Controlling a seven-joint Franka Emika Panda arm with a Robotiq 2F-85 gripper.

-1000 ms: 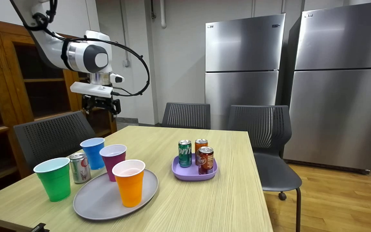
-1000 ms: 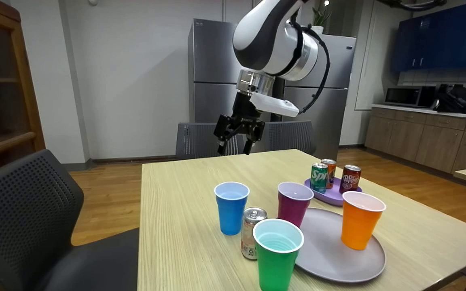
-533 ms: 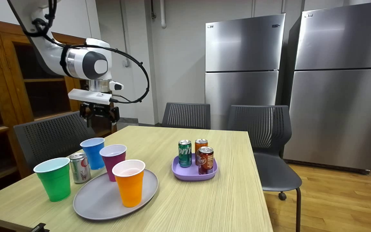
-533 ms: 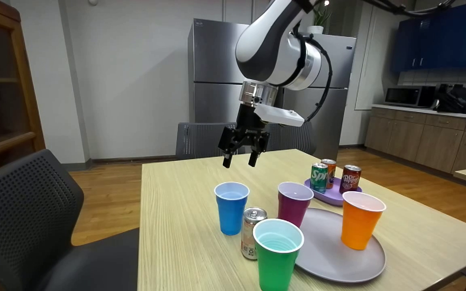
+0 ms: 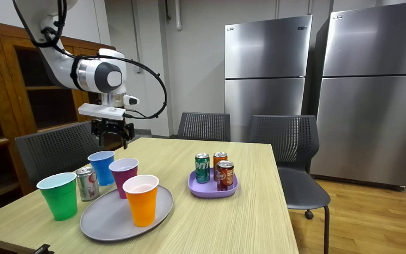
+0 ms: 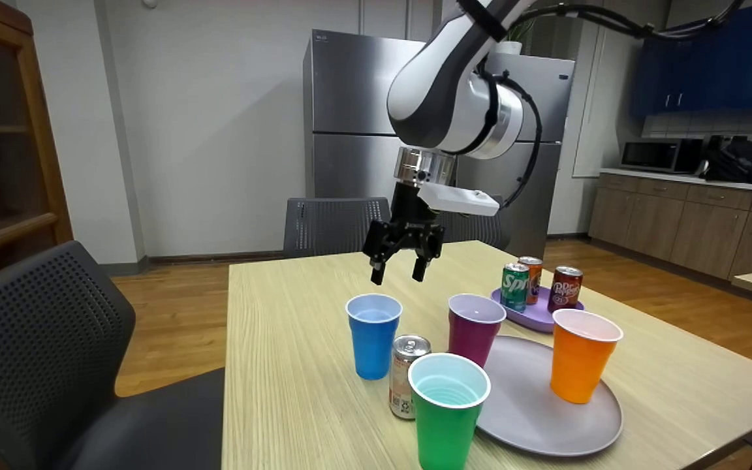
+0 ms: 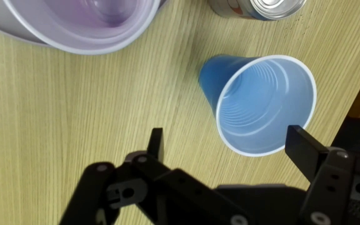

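In both exterior views, the glossy white-and-grey jointed arm [image 6: 425, 98] slopes down from above, its wrist [image 6: 423, 166] bent so that the black two-fingered gripper [image 6: 398, 273] points downward. The fingers [image 7: 303, 150] stand wide apart with nothing between them, near but clear of the tapered blue plastic cup [image 6: 373, 346], upright on the pale wood-grain table [image 6: 284, 339] beside a silvery metal can [image 6: 402, 365].

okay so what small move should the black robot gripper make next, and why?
Probably shift the open, empty black gripper slightly toward the blue tapered plastic cup before going lower. In the wrist view, the cup's white rim lies off-centre to the gap between the fingers and passes behind one of them, so lowering straight down might clip it.
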